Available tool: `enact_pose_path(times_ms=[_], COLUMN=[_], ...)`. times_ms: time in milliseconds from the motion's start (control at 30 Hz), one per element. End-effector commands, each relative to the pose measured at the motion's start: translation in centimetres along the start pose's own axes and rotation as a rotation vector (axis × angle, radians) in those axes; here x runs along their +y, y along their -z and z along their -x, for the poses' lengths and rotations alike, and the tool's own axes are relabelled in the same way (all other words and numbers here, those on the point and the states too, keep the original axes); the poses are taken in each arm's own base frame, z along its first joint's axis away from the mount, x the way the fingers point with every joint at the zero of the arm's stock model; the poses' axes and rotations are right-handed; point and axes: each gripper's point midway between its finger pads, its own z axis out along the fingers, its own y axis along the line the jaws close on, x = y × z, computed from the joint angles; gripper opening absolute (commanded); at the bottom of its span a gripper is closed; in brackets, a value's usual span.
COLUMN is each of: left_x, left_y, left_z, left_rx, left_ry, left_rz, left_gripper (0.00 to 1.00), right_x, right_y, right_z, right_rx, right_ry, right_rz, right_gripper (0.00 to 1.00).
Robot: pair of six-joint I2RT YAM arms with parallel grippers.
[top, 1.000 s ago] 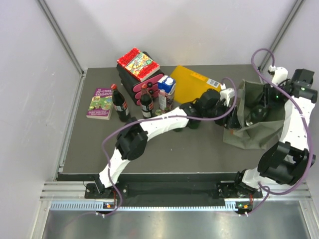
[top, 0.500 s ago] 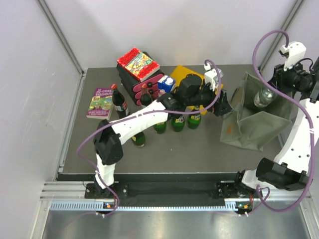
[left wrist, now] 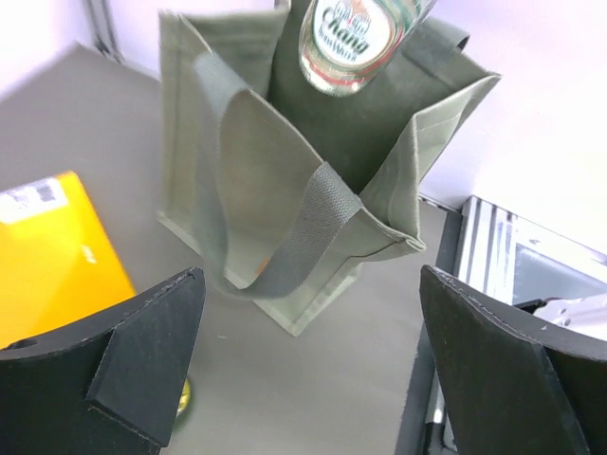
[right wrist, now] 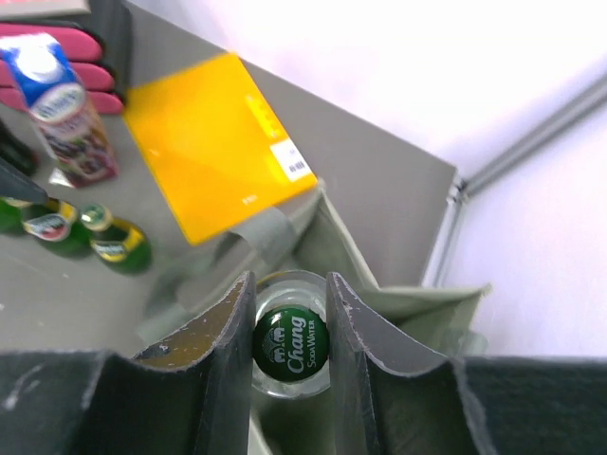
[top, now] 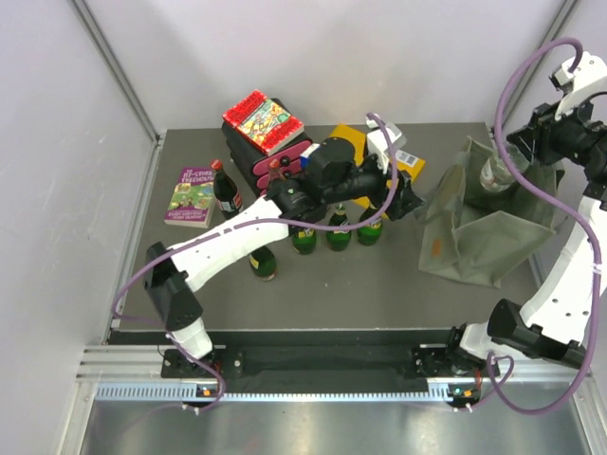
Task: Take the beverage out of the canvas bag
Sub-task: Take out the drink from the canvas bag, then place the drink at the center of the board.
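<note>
Gripping Chang soda water bottle (right wrist: 290,346) by the neck with right gripper (right wrist: 290,284), tilted over open mouth of olive canvas bag (left wrist: 285,190) at right side of table (top: 379,284). Hovering left gripper (left wrist: 311,284) near bag, spread wide, empty. Yellow folder (right wrist: 213,142), green bottles (top: 339,232) further left.

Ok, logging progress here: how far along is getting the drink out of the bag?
Done: the right gripper is shut on the top of the clear glass Chang bottle. In hand: that bottle hangs over the open mouth of the olive-green canvas bag; the left gripper stands open nearby. Left: carry it clear and set it on the grey table.
</note>
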Motion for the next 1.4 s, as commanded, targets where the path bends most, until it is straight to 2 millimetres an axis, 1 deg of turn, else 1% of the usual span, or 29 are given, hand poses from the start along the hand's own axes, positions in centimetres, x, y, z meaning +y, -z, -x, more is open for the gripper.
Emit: enact_pose_path(times_ms=[0, 33, 67, 133, 200, 233, 267, 333, 367, 400, 433, 467, 500, 533, 567, 600, 633, 700, 733, 800, 833, 900, 1000, 1100, 1233, 1367], left_x=[-1.0, -1.2, -1.8, -2.2, -2.3, -2.8, -2.8, -3.4, -3.2, -3.7, -3.5, -3.8, -4.4, -4.1, -4.2, -4.5, -4.2, -4.3, -4.0, -3.8, -3.7, -3.9, -4.5, -4.9, -5.1, -5.4], left_y=[3.2, 3.2, 3.2, 2.7, 1.5, 1.1, 0.0, -0.8, -2.0, -2.5, -3.5, -4.0, -4.2, -5.2, -5.7, -5.9, -6.6, -7.1, -7.4, -7.5, -7.7, -7.7, -8.0, -8.2, -8.7, -9.1], left_z=[5.2, 4.7, 5.7, 6.0, 6.3, 6.9, 6.2, 7.1, 6.0, 6.3, 5.9, 5.9, 6.8, 6.1, 6.1, 6.9, 6.3, 6.8, 6.7, 7.3, 7.3, 7.6, 7.5, 7.0, 5.6, 4.6], left_rx=[-0.146, -0.140, -0.185, -0.212, -0.241, -0.259, -0.250, -0.292, -0.276, -0.295, -0.294, -0.302, -0.332, -0.324, -0.330, -0.350, -0.343, -0.365, -0.369, -0.389, -0.392, -0.399, -0.390, -0.370, -0.318, -0.278], left_ry=[-0.130, -0.132, -0.146, -0.150, -0.145, -0.154, -0.165, -0.192, -0.209, -0.225, -0.233, -0.249, -0.264, -0.268, -0.279, -0.289, -0.293, -0.305, -0.304, -0.330, -0.336, -0.339, -0.341, -0.339, -0.335, -0.352], left_rz=[-0.002, -0.019, -0.045, -0.075, -0.092, -0.105, -0.124, -0.143, -0.148, -0.160, -0.163, -0.175, -0.185, -0.187, -0.180, -0.177, -0.171, -0.147, -0.137, -0.109, -0.106, -0.111, -0.133, -0.150, -0.181, -0.200], left_gripper=[0.99, 0.99, 0.99, 0.99, 0.99, 0.99, 0.99, 0.99, 0.99, 0.99, 0.99, 0.99, 0.99, 0.99, 0.99, 0.99, 0.99, 0.99, 0.99, 0.99, 0.99, 0.99, 0.99, 0.98, 0.96, 0.94], right_x=[2.3, 2.6, 2.8, 3.3, 3.8, 4.1, 4.2, 4.8, 5.0, 5.5, 5.7, 5.8, 6.3, 6.5, 6.8, 7.0, 7.2, 7.8, 7.9, 8.4, 8.5, 8.9, 9.2, 9.3, 9.6, 9.8], right_y=[2.1, 2.0, 1.9, 1.7, 1.4, 1.3, 1.1, 1.0, 1.0, 1.0, 0.9, 0.9, 0.9, 0.8, 0.8, 0.8, 0.6, 0.7, 0.4, 0.5, 0.3, 0.3, 0.2, 0.0, 0.2, 0.1], right_z=[6.1, 5.9, 5.8, 5.4, 5.1, 5.0, 4.8, 4.8, 4.8, 4.8, 4.8, 4.7, 4.7, 4.7, 4.6, 4.5, 4.2, 4.0, 3.5, 3.4, 3.0, 2.8, 2.6, 2.4, 2.6, 2.6], right_rx=[-0.213, -0.207, -0.206, -0.194, -0.186, -0.182, -0.177, -0.176, -0.177, -0.177, -0.175, -0.171, -0.169, -0.166, -0.166, -0.161, -0.153, -0.150, -0.137, -0.136, -0.125, -0.121, -0.117, -0.111, -0.116, -0.116], right_ry=[0.132, 0.123, 0.119, 0.101, 0.086, 0.078, 0.071, 0.070, 0.071, 0.069, 0.067, 0.069, 0.072, 0.071, 0.074, 0.072, 0.067, 0.069, 0.063, 0.069, 0.064, 0.065, 0.070, 0.071, 0.076, 0.078], right_rz=[0.050, 0.062, 0.073, 0.099, 0.123, 0.132, 0.139, 0.158, 0.164, 0.177, 0.186, 0.189, 0.201, 0.206, 0.215, 0.219, 0.228, 0.240, 0.246, 0.254, 0.260, 0.269, 0.279, 0.283, 0.288, 0.297], right_gripper=[0.00, 0.00, 0.00, 0.00, 0.00, 0.00, 0.00, 0.00, 0.00, 0.00, 0.00, 0.00, 0.00, 0.00, 0.00, 0.00, 0.00, 0.00, 0.00, 0.00, 0.00, 0.00, 0.00, 0.00, 0.00, 0.00])
